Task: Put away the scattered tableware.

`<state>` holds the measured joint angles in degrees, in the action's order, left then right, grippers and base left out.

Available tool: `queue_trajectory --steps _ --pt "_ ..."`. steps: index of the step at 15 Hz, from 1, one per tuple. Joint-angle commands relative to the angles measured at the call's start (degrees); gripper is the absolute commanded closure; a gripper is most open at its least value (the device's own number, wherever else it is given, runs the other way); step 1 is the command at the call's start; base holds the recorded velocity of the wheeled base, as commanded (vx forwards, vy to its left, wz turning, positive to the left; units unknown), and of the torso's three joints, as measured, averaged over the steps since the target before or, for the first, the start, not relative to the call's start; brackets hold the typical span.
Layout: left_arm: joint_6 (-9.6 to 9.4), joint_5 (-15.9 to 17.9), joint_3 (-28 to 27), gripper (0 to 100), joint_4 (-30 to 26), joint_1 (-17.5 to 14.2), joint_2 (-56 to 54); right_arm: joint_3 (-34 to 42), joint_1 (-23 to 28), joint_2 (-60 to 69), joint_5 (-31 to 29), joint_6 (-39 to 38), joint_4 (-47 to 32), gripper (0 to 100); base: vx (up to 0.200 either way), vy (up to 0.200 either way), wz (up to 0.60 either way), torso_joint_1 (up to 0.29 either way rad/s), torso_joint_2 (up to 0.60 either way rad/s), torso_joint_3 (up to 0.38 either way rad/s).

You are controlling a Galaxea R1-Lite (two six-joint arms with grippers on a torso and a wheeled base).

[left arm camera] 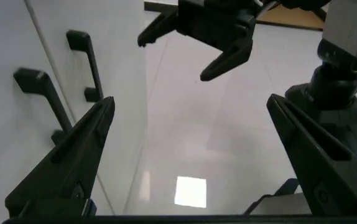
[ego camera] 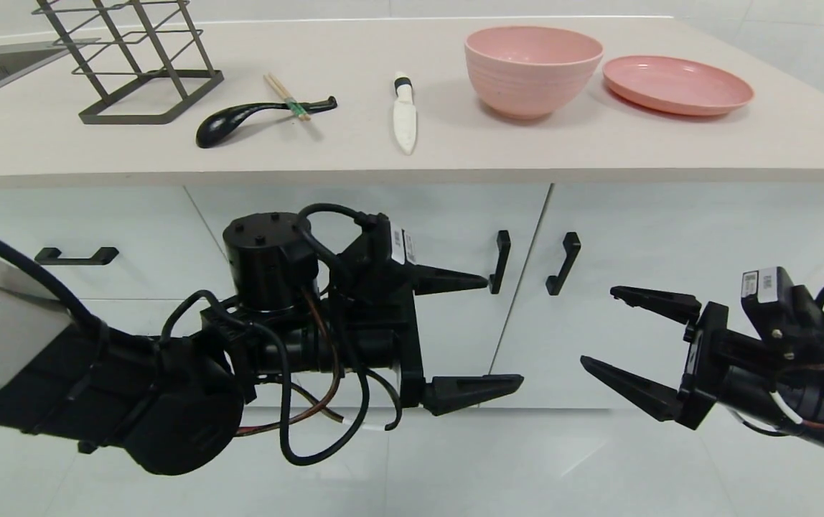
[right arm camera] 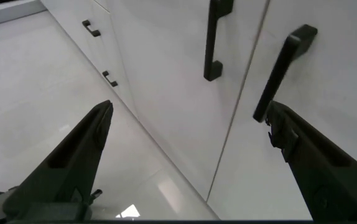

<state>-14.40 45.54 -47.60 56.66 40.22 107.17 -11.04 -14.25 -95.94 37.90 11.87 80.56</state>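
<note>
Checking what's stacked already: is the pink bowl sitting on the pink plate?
No, the pink bowl stands directly on the counter, with the pink plate lying beside it.

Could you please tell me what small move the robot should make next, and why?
Probably move the left gripper right and slightly up, toward the cabinet door handles. Both it and the right gripper hang open and empty before the cabinet doors, below the counter's edge, while all the tableware lies on top.
</note>
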Motion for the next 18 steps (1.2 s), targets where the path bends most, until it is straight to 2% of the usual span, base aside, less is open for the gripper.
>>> queue_trajectory --steps 1,2,4,6,9,10,11,13,15,16,18 --pt "-6.43 0.07 -5.13 0 -3.14 1.18 1.29 -0.64 2.56 -1.71 0.42 0.08 0.22 0 0.000 0.000 0.00 0.000 0.00 0.000" --pt "-8.54 0.25 -6.80 0 -4.10 2.85 2.34 -0.64 2.56 -2.41 0.68 0.17 0.30 0 0.000 0.000 0.00 0.000 0.00 0.000" --pt "-8.98 0.77 -9.00 0 -4.28 5.57 3.75 -1.52 2.56 -3.20 3.58 0.69 0.30 0 0.000 0.000 0.00 0.000 0.00 0.000" --pt "-8.98 0.86 -9.52 0 -4.45 5.93 4.19 -3.37 2.56 -4.69 5.25 0.87 0.30 0 0.000 0.000 0.00 0.000 0.00 0.000" --pt "-8.98 2.80 -9.61 0 -4.45 5.75 4.63 -5.48 2.65 -6.36 7.19 0.96 0.39 0 0.000 0.000 0.00 0.000 0.00 0.000" --pt "-8.45 9.21 -10.05 0 -4.81 4.96 4.81 -6.62 2.65 -7.60 7.28 1.22 0.66 0 0.000 0.000 0.00 0.000 0.00 0.000" --pt "-8.37 10.09 -11.63 0 -6.04 3.55 5.33 -7.24 2.65 -8.12 7.28 1.49 0.74 0 0.000 0.000 0.00 0.000 0.00 0.000" --pt "-8.28 9.74 -13.92 0 -7.18 2.85 6.12 -8.55 2.65 -8.83 7.98 1.57 0.92 0 0.000 0.000 0.00 0.000 0.00 0.000" --pt "-8.28 5.70 -14.80 0 -9.03 2.94 6.04 -9.61 2.74 -9.97 8.68 1.75 1.01 0 0.000 0.000 0.00 0.000 0.00 0.000" --pt "-8.37 -2.13 -15.24 0 -10.70 3.29 5.86 -10.40 3.44 -10.58 8.68 1.84 1.01 0 0.000 0.000 0.00 0.000 0.00 0.000" --pt "-8.19 -2.57 -15.24 0 -10.87 4.96 5.07 -10.75 4.93 -10.58 8.77 1.84 1.09 0 0.000 0.000 0.00 0.000 0.00 0.000"
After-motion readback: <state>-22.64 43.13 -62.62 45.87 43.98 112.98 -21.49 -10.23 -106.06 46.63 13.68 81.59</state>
